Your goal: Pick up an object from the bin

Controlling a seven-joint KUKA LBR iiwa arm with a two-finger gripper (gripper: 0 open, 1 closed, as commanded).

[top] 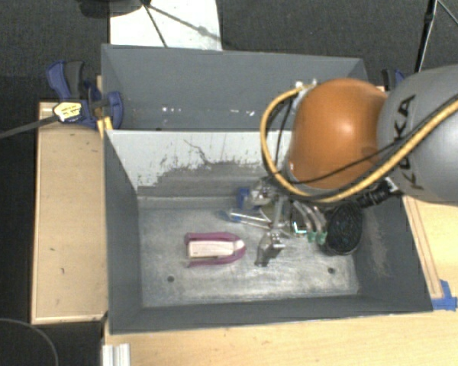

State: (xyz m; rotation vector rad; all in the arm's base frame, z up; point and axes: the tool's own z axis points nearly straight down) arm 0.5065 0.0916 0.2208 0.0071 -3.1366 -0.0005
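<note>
My gripper hangs low over the middle of the bin floor, under the orange cover. Its two metal fingers stand spread and open, one pointing left, the other down toward the front, with nothing between them. Just left of the fingers a purple and pink curved holder lies flat, its right end close to the front fingertip. Whether they touch I cannot tell. A small blue thing lies behind the gripper near the back wall.
To the right of the gripper a black round thing sits by the right wall, with a small green piece at its left side. The arm and orange cover hide the bin's back right part.
</note>
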